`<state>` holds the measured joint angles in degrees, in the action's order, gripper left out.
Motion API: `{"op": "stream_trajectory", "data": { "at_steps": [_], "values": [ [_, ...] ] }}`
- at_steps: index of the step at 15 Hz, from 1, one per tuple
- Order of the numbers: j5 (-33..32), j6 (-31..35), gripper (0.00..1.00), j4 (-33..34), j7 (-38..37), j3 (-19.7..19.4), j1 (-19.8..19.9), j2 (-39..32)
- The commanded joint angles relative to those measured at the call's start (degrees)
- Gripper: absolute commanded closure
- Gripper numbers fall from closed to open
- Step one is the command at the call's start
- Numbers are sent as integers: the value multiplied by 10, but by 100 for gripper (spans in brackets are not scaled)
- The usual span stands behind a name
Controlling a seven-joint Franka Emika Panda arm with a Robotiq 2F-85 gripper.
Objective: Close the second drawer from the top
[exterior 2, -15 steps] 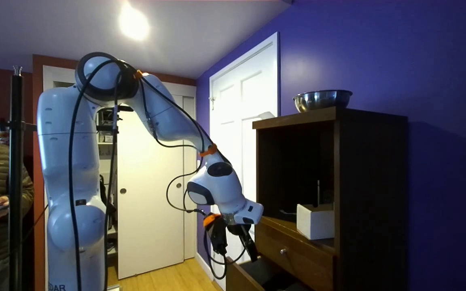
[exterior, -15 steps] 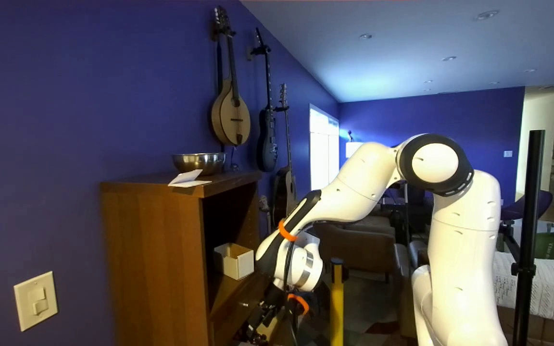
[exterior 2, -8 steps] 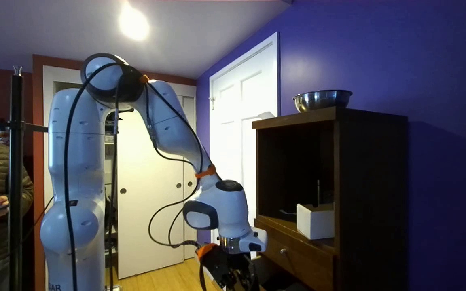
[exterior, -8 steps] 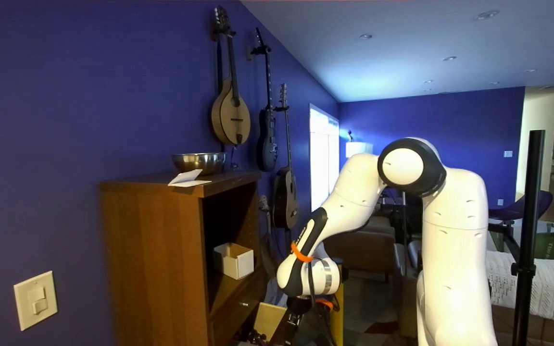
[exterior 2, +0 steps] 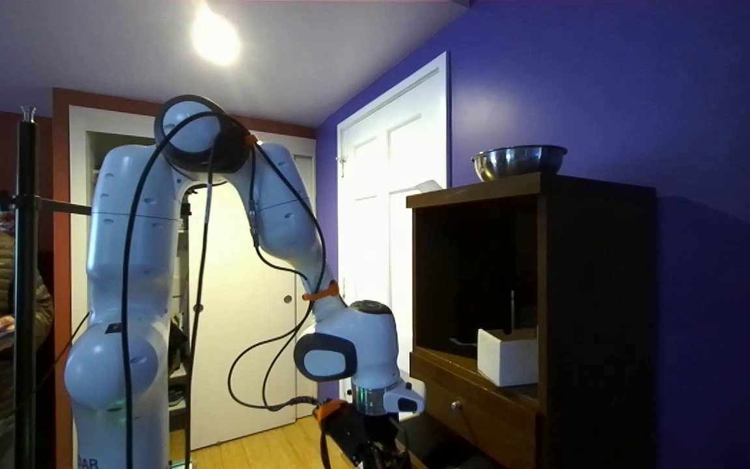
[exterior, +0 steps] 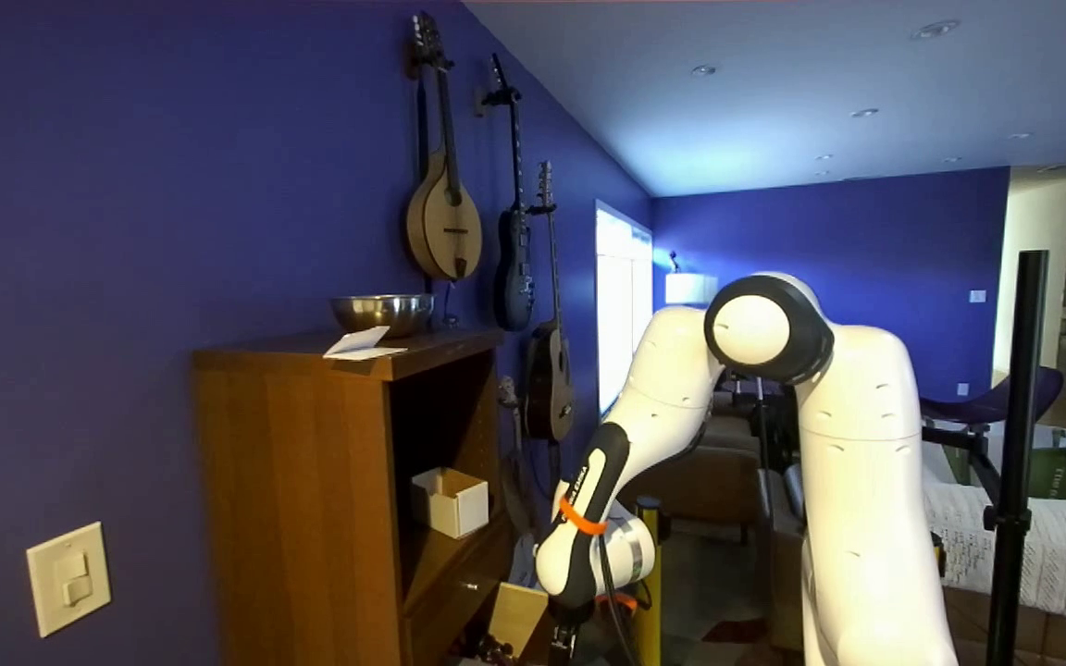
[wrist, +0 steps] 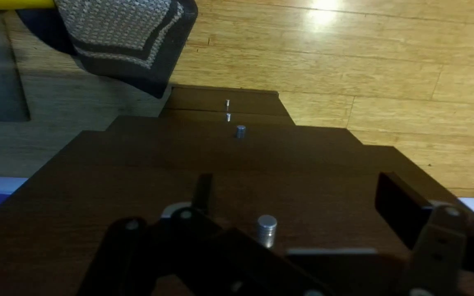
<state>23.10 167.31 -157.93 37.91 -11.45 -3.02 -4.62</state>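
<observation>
The brown cabinet point(exterior 2: 599, 312) has a shut top drawer point(exterior 2: 479, 407) with a round metal knob. Below it, the second drawer point(exterior 2: 428, 431) stands pulled out, its dark inside partly showing; the frame edge and my gripper hide the rest. In the wrist view I look down on stacked dark drawer fronts, the nearest front point(wrist: 303, 164) being widest. A silver knob point(wrist: 266, 228) shows between my finger outlines. My gripper point(wrist: 296, 193) is open, fingers wide apart, holding nothing. In both exterior views the gripper point(exterior 2: 381, 453) is low before the cabinet, cut off by the bottom edge point(exterior: 563, 643).
A white box point(exterior 2: 508, 357) stands in the open shelf above the drawers. A metal bowl point(exterior: 385, 313) and folded paper point(exterior: 364, 344) lie on top. A pale panel point(exterior: 519, 612) shows beside the gripper. A yellow post point(exterior: 648, 583) and a mat point(wrist: 126, 33) are nearby.
My arm has come down and back away from the cabinet, mostly in the first half second, then only slightly. The gripper now hides the open drawer's front. No clear drawer movement shows.
</observation>
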Motion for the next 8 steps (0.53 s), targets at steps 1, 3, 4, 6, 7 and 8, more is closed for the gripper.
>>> {"op": "stream_trajectory", "data": {
  "at_steps": [1, 3, 4, 6, 7, 8],
  "values": [
    [59, 74, 0, 3, -38, 24, -13, -26],
    [115, 87, 0, 12, -27, 53, -7, -30],
    [152, 83, 0, 23, -13, 74, 0, -31],
    [228, 78, 0, 53, 16, 111, 14, -34],
    [267, 73, 0, 66, 40, 126, 21, -36],
    [302, 72, 0, 85, 64, 138, 28, -46]
  ]
}}
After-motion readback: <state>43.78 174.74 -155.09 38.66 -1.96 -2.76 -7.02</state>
